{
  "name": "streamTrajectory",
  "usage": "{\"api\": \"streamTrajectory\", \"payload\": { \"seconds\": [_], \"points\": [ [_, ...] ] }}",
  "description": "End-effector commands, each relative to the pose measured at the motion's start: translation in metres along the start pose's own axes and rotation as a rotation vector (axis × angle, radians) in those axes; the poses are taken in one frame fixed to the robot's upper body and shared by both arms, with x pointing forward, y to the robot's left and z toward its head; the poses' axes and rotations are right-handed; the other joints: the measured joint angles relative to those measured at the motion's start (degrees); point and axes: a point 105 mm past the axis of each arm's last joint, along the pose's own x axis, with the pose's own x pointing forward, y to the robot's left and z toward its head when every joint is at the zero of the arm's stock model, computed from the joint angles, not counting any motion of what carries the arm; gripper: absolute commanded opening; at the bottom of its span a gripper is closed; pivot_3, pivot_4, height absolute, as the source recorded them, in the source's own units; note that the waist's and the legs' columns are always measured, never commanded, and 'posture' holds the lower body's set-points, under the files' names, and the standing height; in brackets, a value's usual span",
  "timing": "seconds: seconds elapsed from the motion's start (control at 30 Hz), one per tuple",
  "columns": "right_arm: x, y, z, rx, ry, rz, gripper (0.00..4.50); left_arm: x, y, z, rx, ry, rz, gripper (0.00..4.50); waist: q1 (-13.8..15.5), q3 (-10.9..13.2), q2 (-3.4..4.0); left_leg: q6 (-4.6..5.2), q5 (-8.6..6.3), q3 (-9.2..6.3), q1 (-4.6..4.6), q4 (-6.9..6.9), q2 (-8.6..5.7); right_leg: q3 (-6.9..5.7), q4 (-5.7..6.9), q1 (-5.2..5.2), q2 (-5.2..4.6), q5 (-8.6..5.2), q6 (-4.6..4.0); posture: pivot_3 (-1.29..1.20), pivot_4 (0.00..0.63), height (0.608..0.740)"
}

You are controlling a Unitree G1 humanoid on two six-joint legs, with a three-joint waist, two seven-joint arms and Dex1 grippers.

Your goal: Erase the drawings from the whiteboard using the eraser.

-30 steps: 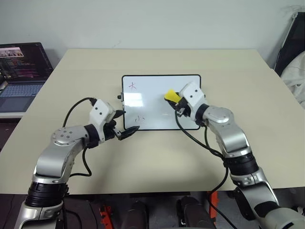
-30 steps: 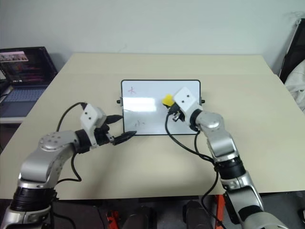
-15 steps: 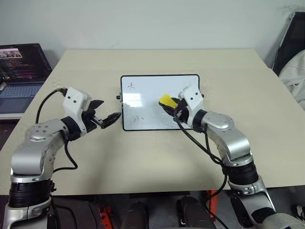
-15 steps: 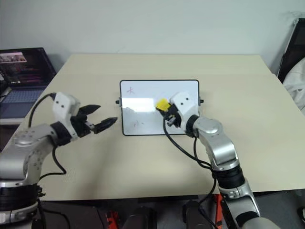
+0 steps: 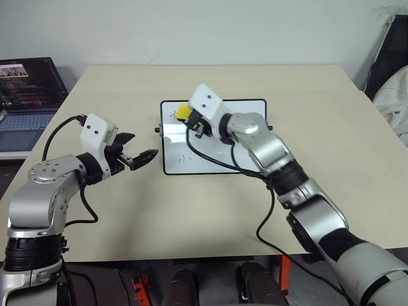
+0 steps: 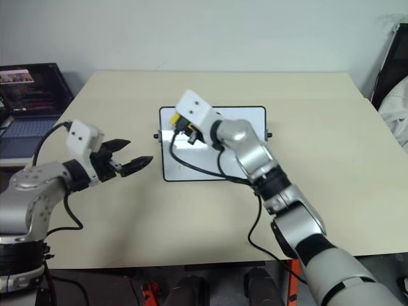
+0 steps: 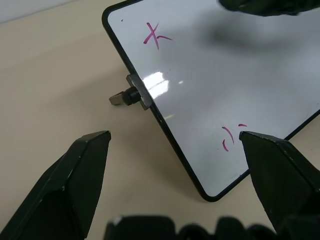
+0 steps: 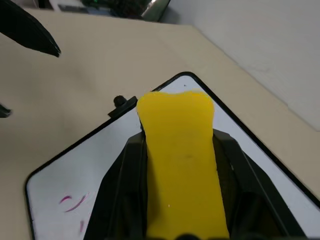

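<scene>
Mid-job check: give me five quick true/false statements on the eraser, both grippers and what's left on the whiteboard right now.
1. The right gripper is shut on the eraser. True.
2. The left gripper grips the whiteboard. False: it is open, beside the board's left edge, holding nothing.
3. The whiteboard is wiped clean. False: the drawings remain, a red mark near one corner and small scribbles near another.
4. The eraser is over the board's left part. True.
5. A laptop sits beyond the table's left edge. True.
</scene>
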Motion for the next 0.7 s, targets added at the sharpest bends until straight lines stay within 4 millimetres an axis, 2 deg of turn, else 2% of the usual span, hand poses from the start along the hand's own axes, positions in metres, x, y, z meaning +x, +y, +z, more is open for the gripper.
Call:
{"api": "streamTrajectory", "payload": {
  "seconds": [0.03,0.23,0.33,0.57,0.7],
  "points": [
    [0.015,-0.005,0.016,-0.059,-0.022,0.007,1.32,0.001,-0.001,0.011,0.05,-0.024,-0.009,4.5,0.01,0.01,-0.01,-0.01,-0.01,0.0,0.0,0.0,0.0,0.01,0.0,-0.02,0.0,0.0,0.0,0.0,0.15,0.74],
    [0.027,-0.013,0.022,-0.117,0.021,-0.012,1.32,0.003,-0.007,0.009,0.056,-0.024,-0.025,4.5,0.02,0.05,-0.03,-0.07,-0.04,-0.03,-0.08,-0.04,0.02,0.05,-0.02,-0.13,-0.04,0.0,-0.01,0.0,0.15,0.74],
    [0.029,-0.015,0.015,-0.172,0.078,-0.02,1.32,0.004,-0.009,0.007,0.056,-0.022,-0.03,4.5,-0.03,0.06,-0.02,-0.08,-0.05,-0.01,-0.08,-0.07,0.03,0.07,-0.01,-0.16,-0.05,-0.01,-0.02,0.0,0.15,0.74],
    [0.036,0.002,0.007,-0.244,0.148,0.053,1.32,0.005,-0.013,0.004,0.054,-0.024,-0.033,4.5,-0.2,0.07,-0.02,-0.08,-0.05,0.01,-0.08,-0.08,0.04,0.1,0.01,-0.19,-0.05,-0.01,-0.03,0.0,0.15,0.74],
    [0.038,-0.003,0.015,-0.27,0.123,-0.012,1.32,0.004,-0.016,0.004,0.054,-0.025,-0.033,4.5,-0.22,0.07,-0.01,-0.09,-0.05,0.0,-0.08,-0.08,0.05,0.09,0.03,-0.2,-0.04,-0.01,-0.03,0.0,0.15,0.74]
  ]
}}
